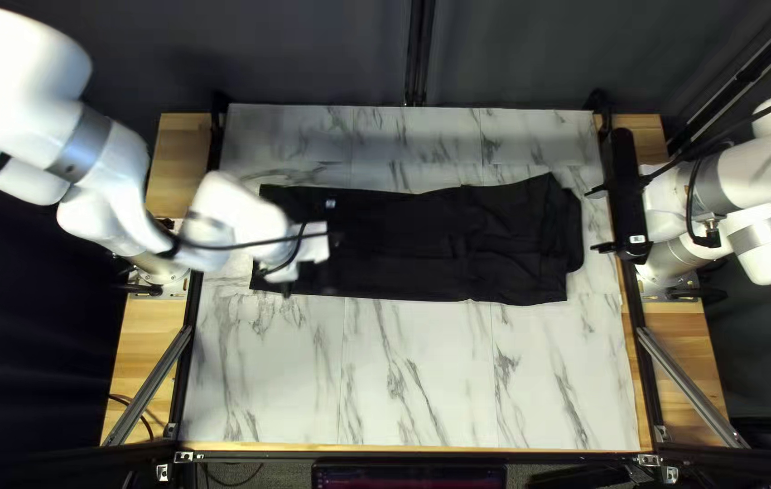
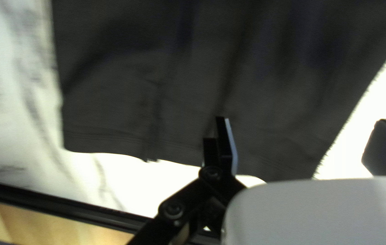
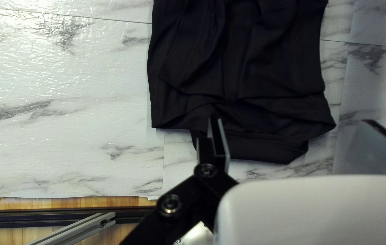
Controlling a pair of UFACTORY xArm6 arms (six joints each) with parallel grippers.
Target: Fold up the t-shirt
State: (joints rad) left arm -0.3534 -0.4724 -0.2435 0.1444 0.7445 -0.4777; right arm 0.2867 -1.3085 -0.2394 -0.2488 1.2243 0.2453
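The marble-patterned table (image 1: pixel 422 380) fills the middle of the top left view, with the left arm (image 1: pixel 86 136) reaching in from the upper left and the right arm (image 1: pixel 748 190) at the right edge. Across the table's upper middle lies the black t-shirt (image 1: pixel 395 240), flattened into a long strip and rumpled toward the right. The left gripper (image 2: pixel 304 121) is spread wide over the strip's left end, nothing held, near the hem (image 2: pixel 111 138). The right gripper (image 3: pixel 293 121) is wide and empty too, by the right end, where what looks like the neck band (image 3: pixel 265 147) sticks out. Smallest is a pale mark (image 1: pixel 331 204) on the left gripper, left of centre. The lengthwise folding seems done, so the step in hand is probably the crosswise fold: the left gripper should go down, pinch all layers at the hem and carry them rightward, keeping the edges even.
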